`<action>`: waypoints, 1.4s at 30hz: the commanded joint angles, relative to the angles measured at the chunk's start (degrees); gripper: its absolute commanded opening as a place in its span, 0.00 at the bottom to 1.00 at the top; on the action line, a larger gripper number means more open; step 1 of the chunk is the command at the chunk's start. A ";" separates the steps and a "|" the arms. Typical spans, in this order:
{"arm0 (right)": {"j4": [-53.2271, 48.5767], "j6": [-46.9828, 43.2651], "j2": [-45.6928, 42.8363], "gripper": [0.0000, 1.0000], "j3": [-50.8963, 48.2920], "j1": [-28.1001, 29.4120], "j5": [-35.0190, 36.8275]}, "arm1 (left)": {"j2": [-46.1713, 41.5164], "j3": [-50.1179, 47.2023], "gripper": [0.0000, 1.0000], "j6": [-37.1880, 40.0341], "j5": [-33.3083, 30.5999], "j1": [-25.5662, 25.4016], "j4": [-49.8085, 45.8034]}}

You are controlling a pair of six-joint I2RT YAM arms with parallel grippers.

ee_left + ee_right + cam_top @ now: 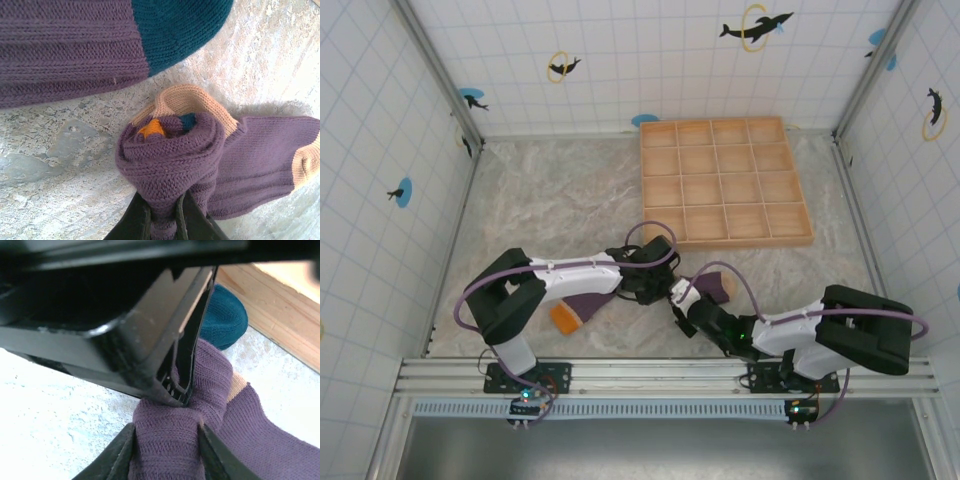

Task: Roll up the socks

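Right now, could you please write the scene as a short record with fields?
left gripper: shut on sock roll
right gripper: closing on the same sock roll
sock roll: purple, partly rolled, tail flat on table
second sock: purple, teal toe, flat, apart from roll
tray: wooden grid, far right of table

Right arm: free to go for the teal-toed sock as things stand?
Probably not. The right gripper is closing around the rolled sock, and the left gripper, pinching the same roll, sits between it and the teal-toed sock.
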 commanded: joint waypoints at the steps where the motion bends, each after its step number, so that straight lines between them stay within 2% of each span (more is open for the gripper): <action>1: -4.11 3.67 0.99 0.32 -1.37 -0.52 -0.06 | 0.08 -2.07 0.00 -1.32 1.58 -0.05 0.42; 3: -4.81 4.40 0.82 0.30 -1.94 -0.43 0.05 | -0.10 -2.54 0.00 -1.37 1.87 0.07 0.98; 10: -5.88 6.40 -1.21 0.06 -3.49 -0.53 -0.60 | -0.45 -2.70 0.00 -1.06 2.35 0.41 1.58; 11: -6.16 6.75 -1.69 0.04 -3.54 -0.60 -1.01 | -0.66 -2.70 0.06 -1.05 2.33 0.37 1.60; 12: -5.89 7.22 -2.48 0.02 -3.79 -0.70 -1.64 | -0.97 -2.70 0.20 -0.88 2.17 0.39 1.60; 13: -5.36 7.72 -3.34 0.01 -4.33 -0.95 -2.60 | -1.30 -2.70 0.45 -0.92 1.84 0.37 1.58; 14: -4.87 8.31 -4.08 0.00 -4.82 -1.39 -4.04 | -1.66 -2.67 0.62 -0.81 1.61 0.40 1.63; 15: -4.58 9.63 -5.07 0.00 -5.42 -2.30 -5.92 | -2.13 -2.68 0.74 -0.69 1.20 0.37 1.58; 17: -3.02 12.52 -7.27 0.00 -7.55 -4.04 -8.86 | -2.80 -2.51 0.85 -0.06 0.28 0.39 1.43; 18: -1.26 13.80 -8.60 0.00 -9.10 -5.03 -11.22 | -3.16 -2.36 0.87 0.16 -0.19 0.40 1.06; 23: -1.58 22.88 -14.56 0.00 -14.20 -10.27 -17.28 | -4.35 -2.08 0.86 1.39 -1.88 0.45 0.78; 28: -6.70 35.10 -19.17 0.00 -17.88 -16.35 -22.11 | -4.67 -2.00 0.83 1.74 -3.00 0.42 0.52; 34: -15.79 45.48 -24.05 0.00 -18.55 -17.83 -21.47 | -4.56 -1.67 0.80 1.88 -2.95 0.28 0.81; 39: -25.00 53.12 -22.60 0.00 -16.03 -17.88 -23.29 | -4.02 -1.16 0.76 2.69 -2.44 0.06 0.88; 42: -27.77 57.14 -21.90 0.00 -15.26 -17.60 -23.77 | -3.76 -1.19 0.69 3.40 -1.68 -0.38 2.10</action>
